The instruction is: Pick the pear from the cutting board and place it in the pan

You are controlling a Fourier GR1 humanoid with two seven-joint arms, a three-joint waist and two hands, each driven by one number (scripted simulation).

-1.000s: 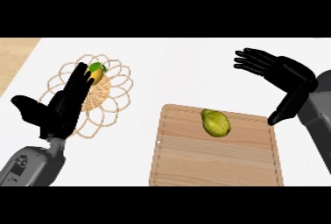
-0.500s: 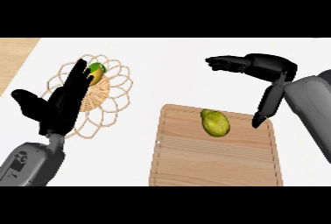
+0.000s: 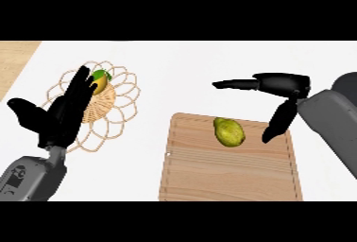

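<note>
The yellow-green pear (image 3: 229,132) lies near the far edge of the pale wooden cutting board (image 3: 223,175). My right robot hand (image 3: 279,85) hovers released just beyond it. My left robot hand (image 3: 59,116) rests open near the worktop's left edge.

From my station, the left hand (image 3: 59,118) covers part of the wicker basket (image 3: 118,101) near the worktop's left edge. I cannot identify the green-yellow fruit (image 3: 101,80) partly hidden behind its fingers. The cutting board (image 3: 230,175) runs under the lower band.
</note>
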